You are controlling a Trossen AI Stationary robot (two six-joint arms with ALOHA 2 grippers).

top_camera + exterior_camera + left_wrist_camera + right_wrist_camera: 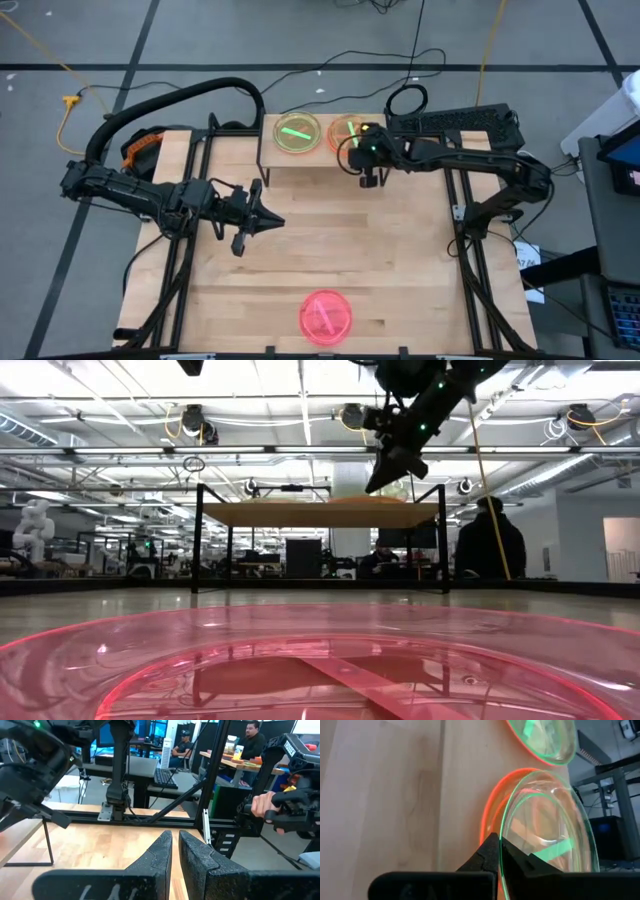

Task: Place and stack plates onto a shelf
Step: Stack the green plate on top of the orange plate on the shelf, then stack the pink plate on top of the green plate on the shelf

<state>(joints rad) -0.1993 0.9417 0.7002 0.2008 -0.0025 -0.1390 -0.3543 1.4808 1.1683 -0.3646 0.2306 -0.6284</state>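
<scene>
A pink plate (326, 317) lies flat on the table near its near edge and fills the low view's foreground (320, 660). The shelf (312, 160) stands at the far edge on black legs. One green plate (298, 132) and an orange plate (343, 128) lie flat on it. My right gripper (357, 148) hovers over the orange plate, shut on a second green plate (550, 830). My left gripper (268, 222) is shut, touches nothing, and waits over the table's left-middle. My right gripper (499, 851) pinches the green plate by its rim (503, 840), one finger on each face of the thin edge. The plate reaches out from the fingers over the orange plate (487, 815) on the shelf. I cannot tell whether its far part rests on the orange plate.
Black frame rails run along both table sides (470, 250). The wide middle of the tabletop (340, 240) lies between the shelf and the pink plate. Beyond the table, people sit at desks, and a person's hand (262, 805) grips a handle.
</scene>
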